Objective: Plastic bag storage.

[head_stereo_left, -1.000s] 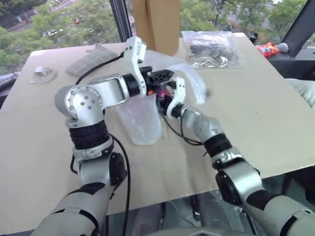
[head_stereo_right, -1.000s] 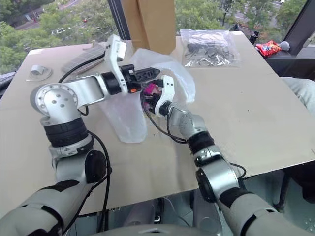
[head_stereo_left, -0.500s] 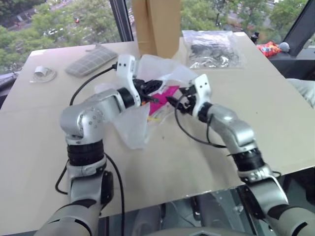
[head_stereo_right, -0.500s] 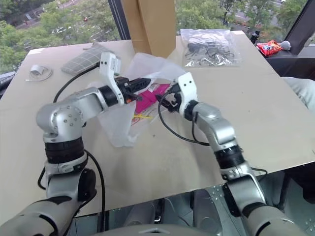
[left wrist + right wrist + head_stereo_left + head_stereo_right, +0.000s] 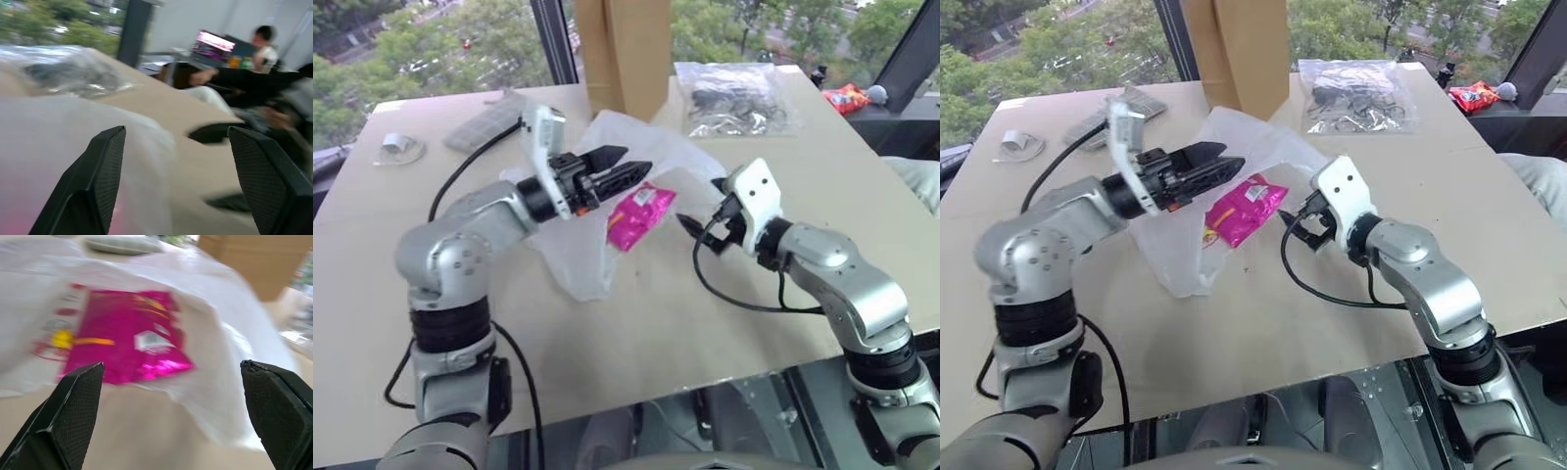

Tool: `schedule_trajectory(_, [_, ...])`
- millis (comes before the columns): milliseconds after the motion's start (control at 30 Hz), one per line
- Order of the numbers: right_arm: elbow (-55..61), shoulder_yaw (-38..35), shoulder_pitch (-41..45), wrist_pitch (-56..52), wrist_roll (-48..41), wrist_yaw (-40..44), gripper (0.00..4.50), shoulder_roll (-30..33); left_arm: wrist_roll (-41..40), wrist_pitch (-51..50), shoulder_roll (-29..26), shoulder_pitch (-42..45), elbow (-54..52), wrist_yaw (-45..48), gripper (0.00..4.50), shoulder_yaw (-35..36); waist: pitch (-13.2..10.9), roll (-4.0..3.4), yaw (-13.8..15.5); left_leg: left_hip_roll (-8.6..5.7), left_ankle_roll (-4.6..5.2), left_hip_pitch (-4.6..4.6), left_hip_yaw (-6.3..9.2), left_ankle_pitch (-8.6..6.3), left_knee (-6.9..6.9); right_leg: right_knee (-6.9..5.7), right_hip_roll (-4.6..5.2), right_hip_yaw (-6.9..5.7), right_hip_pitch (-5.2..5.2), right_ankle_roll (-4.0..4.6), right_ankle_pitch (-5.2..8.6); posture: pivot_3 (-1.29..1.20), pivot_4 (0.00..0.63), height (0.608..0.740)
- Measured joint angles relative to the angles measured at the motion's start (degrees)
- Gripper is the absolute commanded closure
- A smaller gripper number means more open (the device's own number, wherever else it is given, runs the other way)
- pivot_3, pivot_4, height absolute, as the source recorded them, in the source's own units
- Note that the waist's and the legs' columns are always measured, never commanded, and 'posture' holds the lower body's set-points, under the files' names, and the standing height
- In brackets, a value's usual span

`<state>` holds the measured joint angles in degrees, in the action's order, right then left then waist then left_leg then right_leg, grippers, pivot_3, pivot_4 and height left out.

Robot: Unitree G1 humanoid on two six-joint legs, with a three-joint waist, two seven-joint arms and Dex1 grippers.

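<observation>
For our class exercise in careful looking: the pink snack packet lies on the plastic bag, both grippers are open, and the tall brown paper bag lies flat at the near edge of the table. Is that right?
Not quite. The brown paper bag stands upright at the table's far edge, as the right eye view shows. The rest holds: the pink snack packet lies on the plastic bag, and the left gripper and right gripper are open.

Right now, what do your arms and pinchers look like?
Both arms are shiny silver metal with black bands at the joints. Each wrist has a white block, and a thin black cable loops along each arm. The left gripper and the right gripper each have two black pointed fingers with bumpy inner pads.
</observation>
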<state>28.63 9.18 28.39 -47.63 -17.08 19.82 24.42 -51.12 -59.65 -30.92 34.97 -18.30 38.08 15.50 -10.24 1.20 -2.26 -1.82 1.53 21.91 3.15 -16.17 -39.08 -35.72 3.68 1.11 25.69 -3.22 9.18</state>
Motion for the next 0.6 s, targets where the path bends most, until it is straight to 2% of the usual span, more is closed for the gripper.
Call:
schedule_trajectory(100, [-3.5, -1.4, 0.4, -0.3, 1.6, -1.9, 0.00, -0.5, -6.6, -3.4, -2.5, -1.5, -1.6, 0.9, 0.99, 2.2, 0.0, 0.01, 0.1, 0.00, 0.07, -0.01, 0.00, -0.03, -0.04, 0.00, -0.01, -0.01, -0.02, -0.01, 0.00, 0.00, 0.150, 0.740])
schedule_trajectory(200, [-12.2, -1.9, 1.9, 1.0, 3.2, -2.9, 0.00, -2.3, -14.6, -6.4, -5.7, -3.3, -4.8, 0.5, 0.99, 4.8, 0.0, 0.01, -0.1, 0.00, 0.08, -0.04, -0.09, -0.04, -0.05, 0.00, -0.01, 0.08, -0.03, -0.01, 0.00, 0.00, 0.150, 0.740])
schedule_trajectory(267, [-16.1, -2.0, 2.7, 2.7, 3.9, -2.8, 0.00, -2.8, -17.1, -7.0, -7.3, -5.7, -6.0, 0.4, 0.99, 6.3, 0.0, 0.01, -0.2, 0.00, 0.07, -0.07, -0.14, -0.03, -0.05, -0.02, -0.04, 0.12, -0.02, 0.00, 0.00, 0.00, 0.150, 0.740])
schedule_trajectory(333, [-21.2, -2.6, 3.5, 5.4, 5.3, -2.8, 0.56, -3.3, -20.3, -8.5, -9.4, -9.1, -6.4, 0.4, 0.90, 8.3, 0.0, 0.01, 0.0, 0.00, 0.07, -0.06, -0.13, -0.03, -0.04, -0.03, -0.07, 0.10, -0.01, 0.01, 0.00, 0.00, 0.150, 0.740])
schedule_trajectory(367, [-24.9, -2.4, 4.5, 8.9, 5.9, -2.7, 0.87, -4.2, -24.3, -10.5, -12.7, -13.5, -6.3, 0.8, 0.90, 11.6, 0.0, 0.05, -0.4, 0.09, 0.07, -0.14, -0.30, -0.04, -0.02, 0.01, -0.17, 0.23, -0.01, 0.01, -0.01, 0.00, 0.150, 0.740])
schedule_trajectory(400, [-27.5, -2.5, 5.0, 10.9, 6.5, -2.7, 1.32, -4.5, -25.8, -11.6, -14.9, -17.1, -6.1, 1.9, 0.90, 14.2, 0.0, 0.05, -0.7, 0.08, 0.07, -0.17, -0.30, -0.04, 0.03, -0.03, -0.16, 0.28, 0.01, 0.02, 0.00, 0.00, 0.150, 0.740])
schedule_trajectory(433, [-31.2, -2.5, 6.0, 13.6, 7.2, -2.5, 1.81, -5.3, -26.4, -12.7, -18.6, -24.4, -5.9, 5.1, 0.90, 19.2, 0.0, 0.04, -1.5, 0.08, 0.07, -0.20, -0.39, -0.04, 0.17, 0.01, -0.20, 0.36, 0.05, 0.03, 0.01, 0.00, 0.150, 0.740])
schedule_trajectory(500, [-35.6, -3.5, 6.7, 16.9, 7.9, -2.3, 2.78, -5.8, -24.5, -13.5, -21.8, -35.7, -5.4, 9.9, 0.90, 25.0, -0.1, -0.06, -1.6, 0.08, 0.08, -0.18, -0.38, -0.04, 0.28, 0.11, -0.18, 0.33, 0.09, 0.04, 0.03, 0.00, 0.150, 0.740])
schedule_trajectory(600, [-38.0, -3.6, 7.2, 20.1, 8.1, -0.9, 4.24, -7.0, -22.8, -12.2, -22.2, -44.1, -7.1, 14.3, 0.90, 28.7, -0.1, -0.07, -0.9, 0.13, 0.08, -0.14, -0.22, -0.04, 0.32, 0.19, -0.10, 0.13, 0.01, 0.05, 0.04, 0.00, 0.150, 0.740])
